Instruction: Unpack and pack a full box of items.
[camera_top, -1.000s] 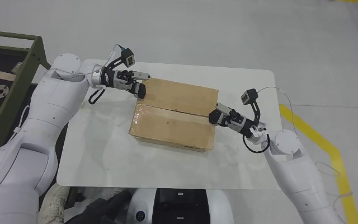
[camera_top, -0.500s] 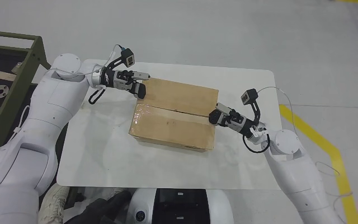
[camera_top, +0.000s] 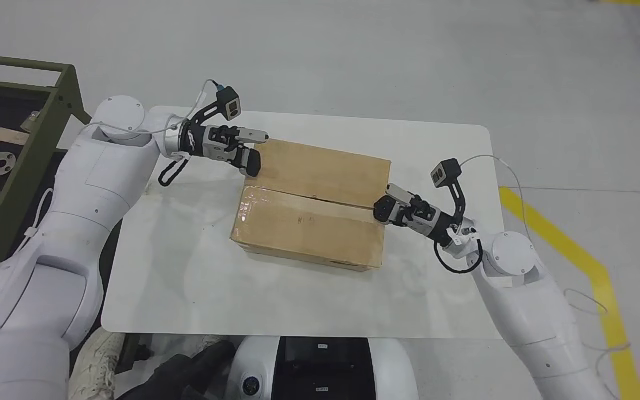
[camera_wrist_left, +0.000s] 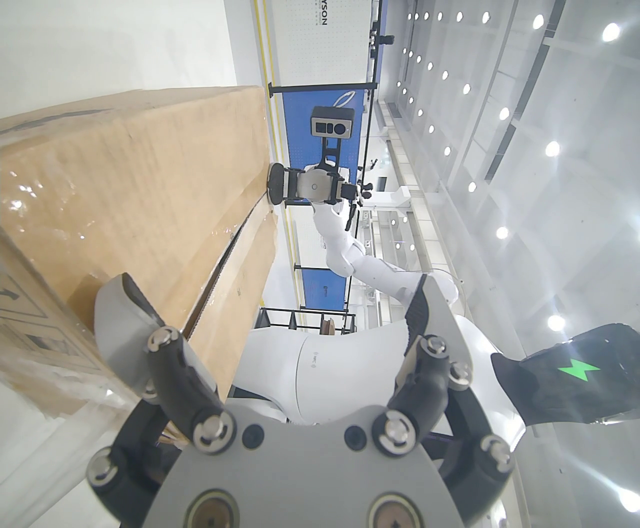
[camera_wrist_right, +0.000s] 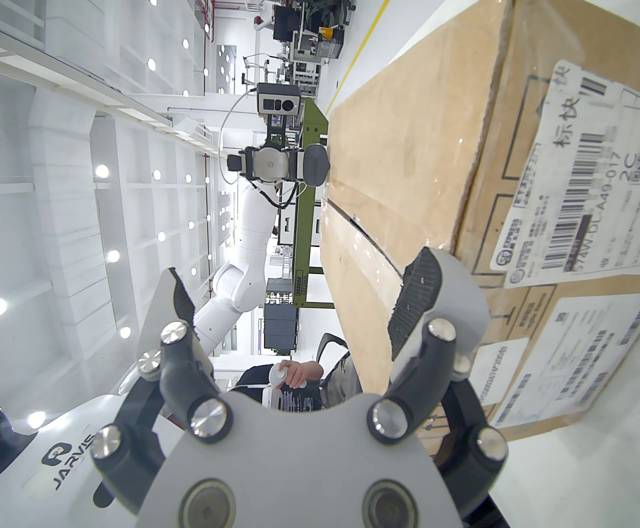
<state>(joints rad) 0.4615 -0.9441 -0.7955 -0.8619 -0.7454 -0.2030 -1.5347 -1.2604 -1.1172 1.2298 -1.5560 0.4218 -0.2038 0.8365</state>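
A closed brown cardboard box (camera_top: 312, 203) lies in the middle of the white table (camera_top: 180, 280), its two top flaps meeting at a taped seam. My left gripper (camera_top: 252, 153) stands open at the box's far left corner, one finger (camera_wrist_left: 131, 314) against the box's end face (camera_wrist_left: 125, 200) and the other free in the air. My right gripper (camera_top: 381, 208) is open at the box's right end, level with the seam, one ribbed pad (camera_wrist_right: 416, 295) just off the labelled end face (camera_wrist_right: 565, 225). Nothing sits between either pair of fingers.
A green metal cart (camera_top: 40, 110) stands off the table's left side. Bare table surface stretches in front of the box and at the right back corner (camera_top: 450, 145).
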